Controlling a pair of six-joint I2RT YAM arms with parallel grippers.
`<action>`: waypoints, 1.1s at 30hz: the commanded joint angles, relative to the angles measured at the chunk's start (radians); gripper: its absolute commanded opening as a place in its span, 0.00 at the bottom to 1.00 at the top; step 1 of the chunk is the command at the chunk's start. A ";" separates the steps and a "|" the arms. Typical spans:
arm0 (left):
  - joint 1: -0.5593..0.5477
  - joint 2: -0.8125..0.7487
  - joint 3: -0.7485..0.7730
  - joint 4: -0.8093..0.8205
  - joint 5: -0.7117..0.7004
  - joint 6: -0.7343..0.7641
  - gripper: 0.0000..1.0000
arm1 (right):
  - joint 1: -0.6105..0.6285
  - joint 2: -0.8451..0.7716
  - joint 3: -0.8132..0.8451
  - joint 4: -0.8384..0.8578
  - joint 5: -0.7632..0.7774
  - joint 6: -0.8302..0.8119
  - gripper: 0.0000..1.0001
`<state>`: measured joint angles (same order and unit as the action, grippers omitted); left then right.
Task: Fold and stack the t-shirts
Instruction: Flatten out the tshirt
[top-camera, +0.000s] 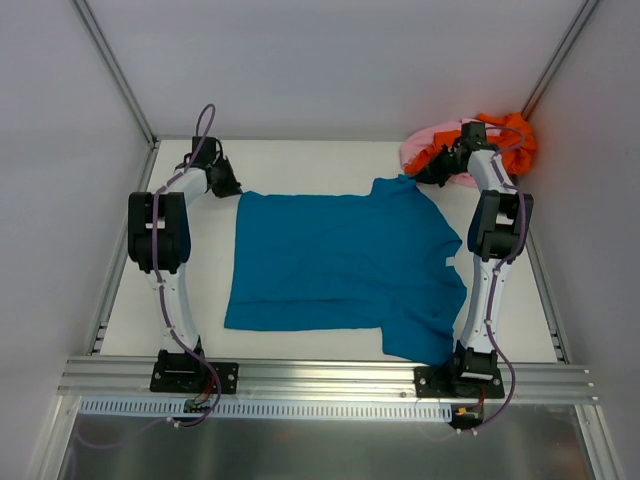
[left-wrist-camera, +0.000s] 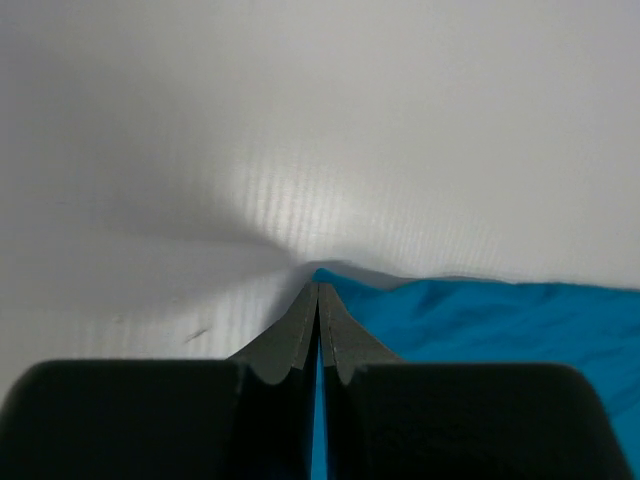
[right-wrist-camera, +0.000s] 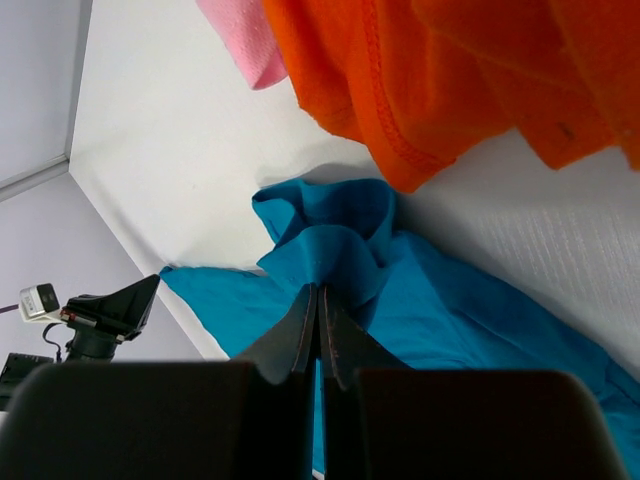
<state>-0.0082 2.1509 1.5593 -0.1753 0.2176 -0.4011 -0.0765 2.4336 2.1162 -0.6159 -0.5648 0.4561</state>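
The step in hand is judged to be the first fold of the teal-blue short-sleeved cloth t-shirt (top-camera: 340, 260), whose upper edge in the top view is pinched at both ends. The left gripper (left-wrist-camera: 318, 300) is closed tight on the hem corner at the upper left of the shirt, and a sliver of teal shows between its fingers. The right gripper (right-wrist-camera: 318, 300) is likewise closed, on a bunched fold of the sleeve at the upper right.

For a clean fold, both ends would best be lifted together and to the same height, so that the edge between them is drawn straight without being stretched. The edge would then be carried toward the bottom of the frame and laid on the lower edge. Care is called for on the right: the bright orange cloth t-shirt (right-wrist-camera: 450, 90) lies just beside the held sleeve and could be dragged along.

The teal shirt is laid sideways in the middle of the white table (top-camera: 300, 155), hem to the left and neck to the right, where a small white tag (top-camera: 447, 262) is seen. It is mostly flat, with slight creases, and its lower sleeve lies near the table's lower edge. The orange shirt and the pale pink cloth t-shirt (top-camera: 420, 145) are heaped unfolded in the upper right corner.
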 joint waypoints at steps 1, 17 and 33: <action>0.039 -0.126 -0.007 0.013 -0.075 0.054 0.00 | 0.006 -0.096 -0.009 0.007 -0.023 0.000 0.00; 0.080 -0.099 0.054 -0.036 0.089 0.041 0.56 | 0.018 -0.099 -0.012 0.010 -0.023 0.004 0.01; 0.201 0.032 0.025 -0.076 0.426 -0.021 0.59 | 0.020 -0.110 -0.013 -0.002 -0.006 0.004 0.00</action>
<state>0.1753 2.1609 1.5837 -0.2329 0.5327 -0.4114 -0.0608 2.4134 2.0979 -0.6106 -0.5644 0.4564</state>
